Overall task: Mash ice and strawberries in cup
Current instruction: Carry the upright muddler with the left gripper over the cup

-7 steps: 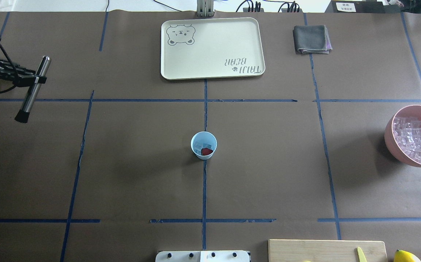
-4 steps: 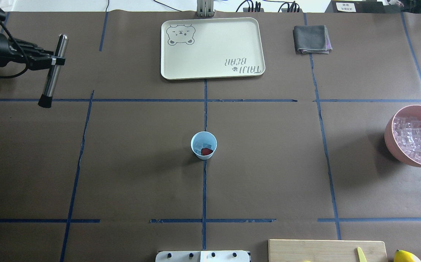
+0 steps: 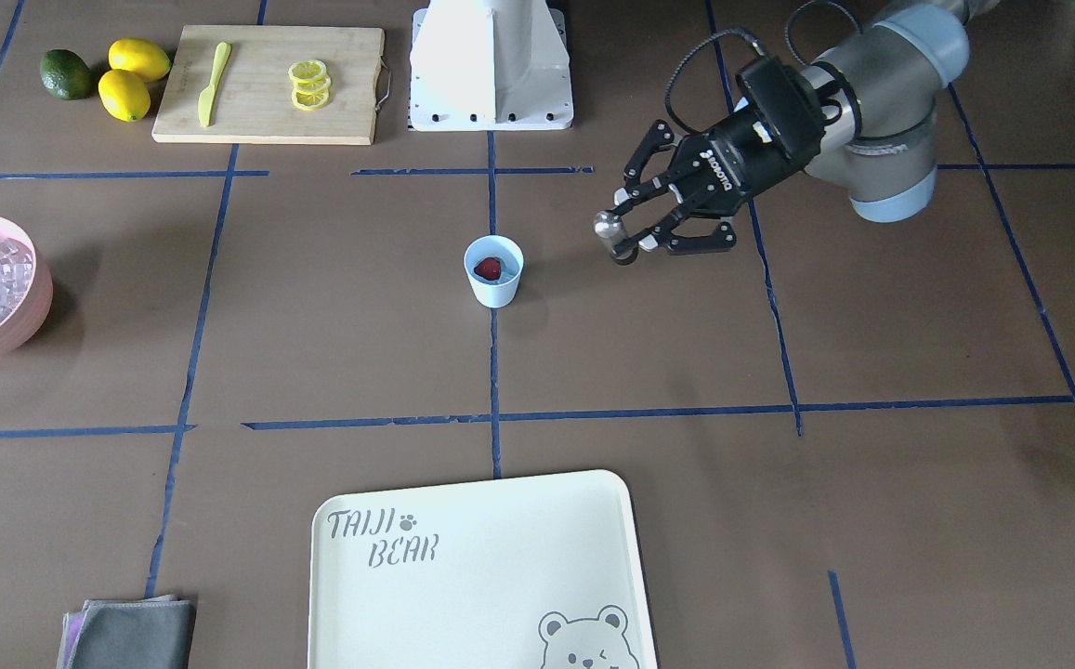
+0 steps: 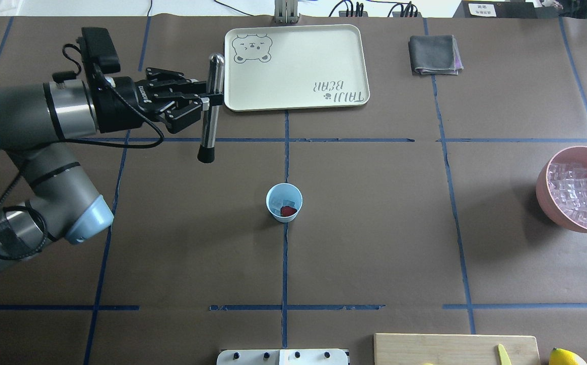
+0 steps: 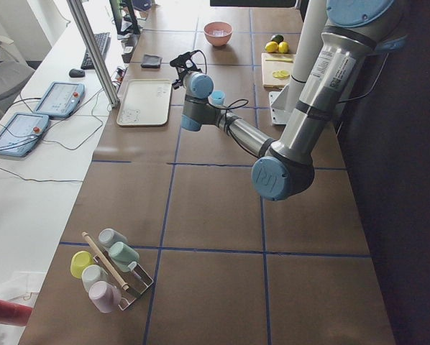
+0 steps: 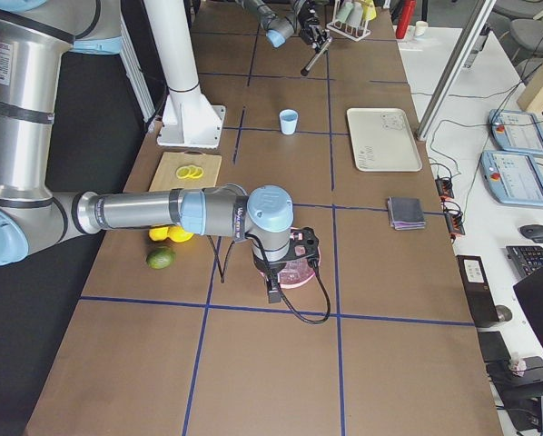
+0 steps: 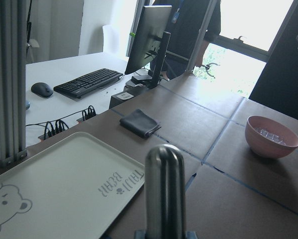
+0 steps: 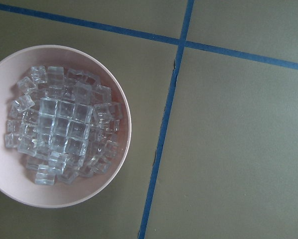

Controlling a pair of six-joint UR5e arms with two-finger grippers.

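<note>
Cup (image 3: 493,289) stands apart from tray (image 4: 298,66) and bowl (image 4: 544,196); left gripper (image 4: 205,97) pinches muddler (image 4: 208,131).

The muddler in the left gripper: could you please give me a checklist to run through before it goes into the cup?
1. Muddler clamped in left gripper: ok.
2. Black end pointing down: ok.
3. Muddler plumb: not ok, it leans.
4. Muddler above cup: not ok, it hangs off to the robot's left, apart.
5. Cup upright: ok.
6. Strawberry and ice inside cup: ok.
</note>
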